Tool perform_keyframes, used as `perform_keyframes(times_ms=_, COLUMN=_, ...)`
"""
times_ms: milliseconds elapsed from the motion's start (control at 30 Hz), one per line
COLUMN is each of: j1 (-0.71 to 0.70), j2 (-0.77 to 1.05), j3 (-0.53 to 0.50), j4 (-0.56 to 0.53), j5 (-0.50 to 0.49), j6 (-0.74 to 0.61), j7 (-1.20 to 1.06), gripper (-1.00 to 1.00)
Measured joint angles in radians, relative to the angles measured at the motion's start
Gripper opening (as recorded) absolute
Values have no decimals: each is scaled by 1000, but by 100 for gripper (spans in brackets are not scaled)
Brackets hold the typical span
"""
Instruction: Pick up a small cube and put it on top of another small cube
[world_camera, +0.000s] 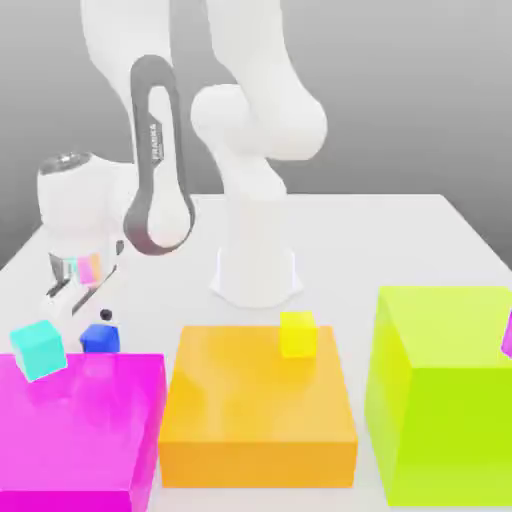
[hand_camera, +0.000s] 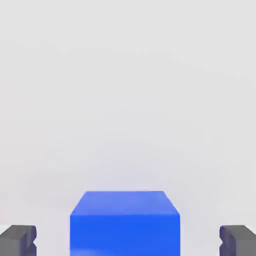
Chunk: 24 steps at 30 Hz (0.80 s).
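The small deep-blue cube (world_camera: 100, 338) rests on the white table just behind the magenta block. My gripper (world_camera: 80, 303) hangs over it at the exterior view's left. Seen from the hand, the blue cube (hand_camera: 125, 222) lies between the two dark fingertips (hand_camera: 17, 240), with a clear gap on each side. The gripper (hand_camera: 127, 241) is open and touches nothing. A cyan small cube (world_camera: 38, 350) sits on the magenta block's far left corner. A yellow small cube (world_camera: 298, 334) sits on the orange block's back edge.
Three big blocks line the front: magenta (world_camera: 85, 430), orange (world_camera: 258, 410) and a taller lime one (world_camera: 445, 390). The arm's white base (world_camera: 256, 260) stands mid-table behind them. The table (world_camera: 400, 240) is white.
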<state>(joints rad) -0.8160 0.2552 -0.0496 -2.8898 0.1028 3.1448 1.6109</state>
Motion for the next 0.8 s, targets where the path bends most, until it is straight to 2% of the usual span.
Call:
perform_keyframes(times_ms=233, j1=-16, j2=6, j3=15, j4=1, j5=-4, j6=7, j7=3, gripper=-100)
perform_keyframes(times_ms=333, j1=109, j2=-58, j3=-121, j4=-9, j5=-54, j6=-48, j7=45, gripper=-100)
perform_keyframes(times_ms=400, j1=163, j2=-113, j3=-195, j4=-19, j5=-131, j6=-94, j7=101, gripper=-100)
perform_keyframes(times_ms=500, j1=175, j2=-203, j3=-226, j4=-36, j5=-193, j6=-166, j7=142, gripper=-100)
perform_keyframes(times_ms=633, j1=177, j2=-289, j3=-238, j4=-38, j5=-139, j6=-254, j7=87, gripper=-100)
perform_keyframes(times_ms=700, j1=141, j2=-285, j3=-262, j4=1, j5=-114, j6=-283, j7=8, gripper=-100)
perform_keyframes(times_ms=800, j1=169, j2=-268, j3=-251, j4=98, j5=-61, j6=-347, j7=-103, gripper=-100)
